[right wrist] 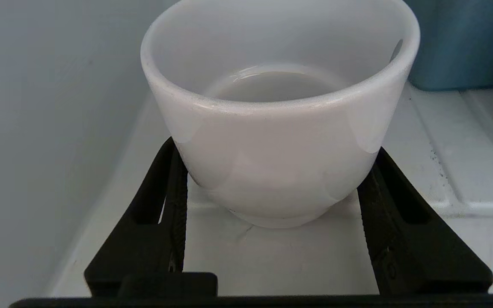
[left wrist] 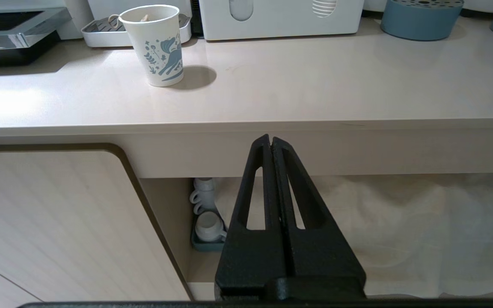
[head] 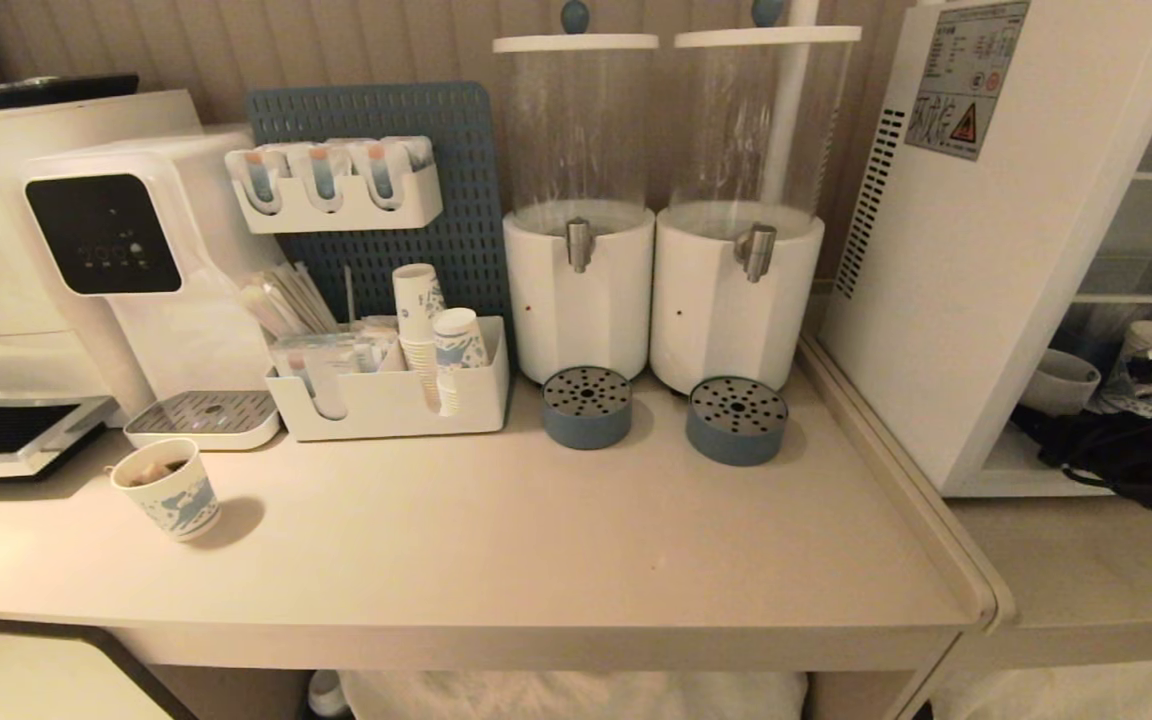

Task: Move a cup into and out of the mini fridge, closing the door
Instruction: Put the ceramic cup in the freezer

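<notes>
Right hand (right wrist: 274, 188) grips the cup (right wrist: 278, 115) on both flanks on the mini fridge (head: 996, 250) floor. Settle it level, then let go. Left hand (left wrist: 271, 147) shut, empty, below the worktop (left wrist: 315, 94).

two clear dispensers (head: 576, 200) are lined up at the back, a paper cup (head: 168, 490) is left near the counter (head: 536, 540) edge, more cups (head: 431, 330) stacked in an organizer (head: 391, 400).

Our right gripper (right wrist: 276, 201) has its two black fingers (right wrist: 167, 201) spread wide, one pressed on each side of the small white ceramic cup (right wrist: 278, 111). Our left gripper (left wrist: 271, 143) hangs low with its fingers pressed together.
</notes>
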Available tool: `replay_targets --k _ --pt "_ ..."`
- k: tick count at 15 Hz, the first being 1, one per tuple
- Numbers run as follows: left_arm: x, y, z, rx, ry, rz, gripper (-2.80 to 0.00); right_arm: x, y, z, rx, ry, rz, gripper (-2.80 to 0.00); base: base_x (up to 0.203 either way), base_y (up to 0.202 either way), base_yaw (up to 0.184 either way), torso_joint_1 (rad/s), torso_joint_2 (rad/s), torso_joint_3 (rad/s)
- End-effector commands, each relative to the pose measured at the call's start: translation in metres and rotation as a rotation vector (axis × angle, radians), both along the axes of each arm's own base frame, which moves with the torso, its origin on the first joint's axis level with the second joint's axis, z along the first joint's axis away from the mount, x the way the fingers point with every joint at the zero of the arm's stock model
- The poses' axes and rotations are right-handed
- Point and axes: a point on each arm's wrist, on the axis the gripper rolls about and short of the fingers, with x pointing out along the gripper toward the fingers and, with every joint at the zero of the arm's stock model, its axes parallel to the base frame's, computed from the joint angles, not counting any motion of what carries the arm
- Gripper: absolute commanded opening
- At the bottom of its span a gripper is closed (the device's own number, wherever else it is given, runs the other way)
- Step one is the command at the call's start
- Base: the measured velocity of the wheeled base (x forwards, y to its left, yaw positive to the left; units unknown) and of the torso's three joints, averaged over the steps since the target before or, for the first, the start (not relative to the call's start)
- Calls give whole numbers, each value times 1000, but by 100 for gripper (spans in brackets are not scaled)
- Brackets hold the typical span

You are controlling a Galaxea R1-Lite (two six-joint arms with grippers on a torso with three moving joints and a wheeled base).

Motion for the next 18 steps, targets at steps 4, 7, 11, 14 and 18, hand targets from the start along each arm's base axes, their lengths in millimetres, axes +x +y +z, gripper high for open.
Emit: replay_targets --k 4,7,11,14,18 --pt "0 0 0 0 2 0 -280 1 -1 -2 6 14 -7 -280 0 0 0 0 0 0" --pt "0 0 0 0 2 0 -280 1 -1 -3 3 23 -31 -280 0 0 0 0 0 0" --pt "0 0 0 0 2 0 -280 2 -2 -7 -2 36 -51 -280 0 0 0 0 0 0" --pt "0 0 0 1 2 0 -280 2 -2 -7 -2 40 -52 -280 0 0 0 0 0 0" --pt "0 0 0 2 2 0 -280 2 -2 -9 1 53 -50 -280 0 0 0 0 0 0"
